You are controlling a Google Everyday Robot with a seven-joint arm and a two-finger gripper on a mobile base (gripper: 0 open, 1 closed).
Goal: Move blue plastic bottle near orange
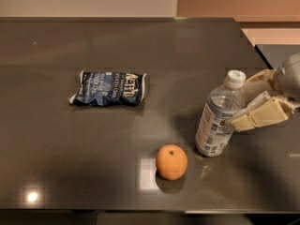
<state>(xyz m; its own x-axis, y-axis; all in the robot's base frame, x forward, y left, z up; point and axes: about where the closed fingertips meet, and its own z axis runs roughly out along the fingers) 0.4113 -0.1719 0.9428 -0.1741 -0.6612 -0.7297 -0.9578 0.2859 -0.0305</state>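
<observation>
The blue plastic bottle (217,116), clear with a white cap and a white-and-blue label, stands on the dark table (93,139) at the right. The orange (171,161) lies just to its front left, a short gap away. My gripper (240,102) comes in from the right edge. Its beige fingers (260,116) are spread open beside the bottle's right side. The near fingertip is at the bottle's edge, and no grip on the bottle shows.
A flat dark-blue snack bag (108,88) lies on the left half of the table. The table's right edge (248,36) runs behind the gripper, with a lower surface beyond it. A light wall stands at the back.
</observation>
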